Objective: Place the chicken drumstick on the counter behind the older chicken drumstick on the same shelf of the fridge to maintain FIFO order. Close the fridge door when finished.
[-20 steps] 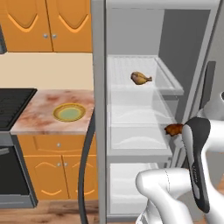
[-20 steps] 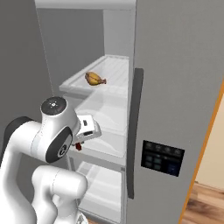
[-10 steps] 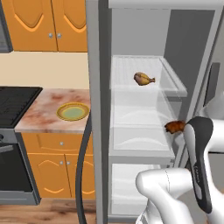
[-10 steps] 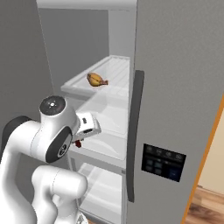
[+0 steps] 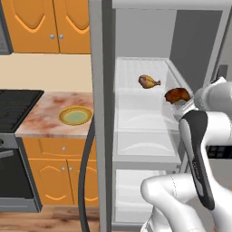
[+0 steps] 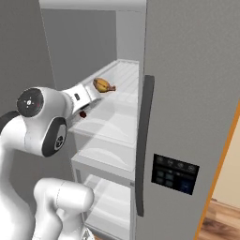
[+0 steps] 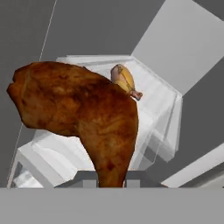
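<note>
The pincer [image 7: 111, 183] is clamped tight on the chicken drumstick [image 5: 177, 95], gripping its narrow end so the meaty part leads toward the fridge [image 5: 102, 113]. It hangs in the air just in front of the shelf [image 5: 136, 97], near that shelf's right front corner. The older chicken drumstick [image 5: 148, 81] lies 1 step deeper, mid-shelf, so the carried piece probably has to pass beside it to land behind. The plate [image 5: 75, 115] on the tabletop [image 5: 41, 122] sits well left of the fridge.

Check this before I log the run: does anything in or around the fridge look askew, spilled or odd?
Nothing stands out. The older chicken drumstick lies on the shelf, and the gripper holds the chicken drumstick near that shelf.
</note>
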